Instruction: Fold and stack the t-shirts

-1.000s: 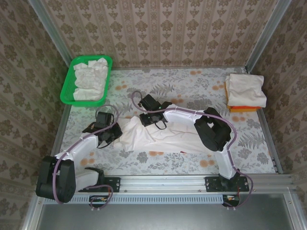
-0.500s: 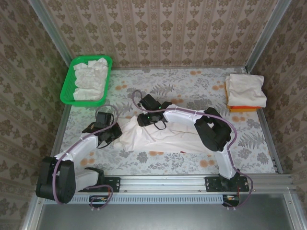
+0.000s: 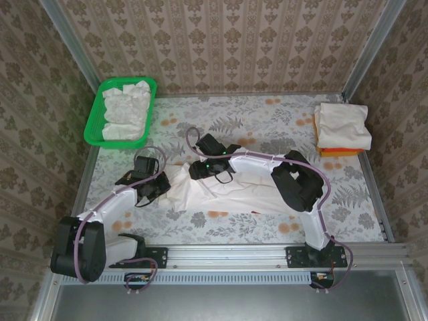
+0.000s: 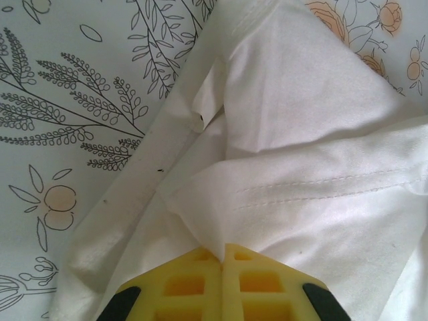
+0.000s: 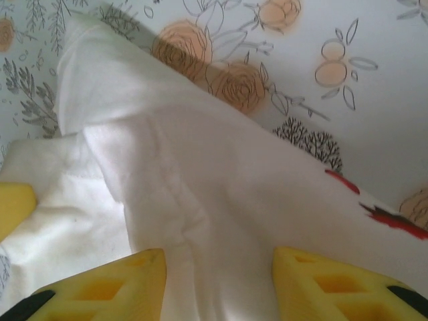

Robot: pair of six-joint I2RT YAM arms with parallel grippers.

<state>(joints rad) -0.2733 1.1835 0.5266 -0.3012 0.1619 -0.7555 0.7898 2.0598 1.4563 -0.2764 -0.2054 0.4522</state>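
Bends both arms low over the desk (image 3: 267,120), pinches the white t-shirt (image 3: 234,192) in the left gripper (image 4: 222,250), holds the right gripper (image 5: 219,262) spread over a fold.

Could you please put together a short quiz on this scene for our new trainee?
1. True or false: the left pincer is shut on the white t-shirt.
2. Where does the folded stack sit? A) far right corner B) far left corner C) near edge, centre.
3. Fill in: the right pincer has its jaws ____ over the t-shirt.
Key: 1 true; 2 A; 3 open.
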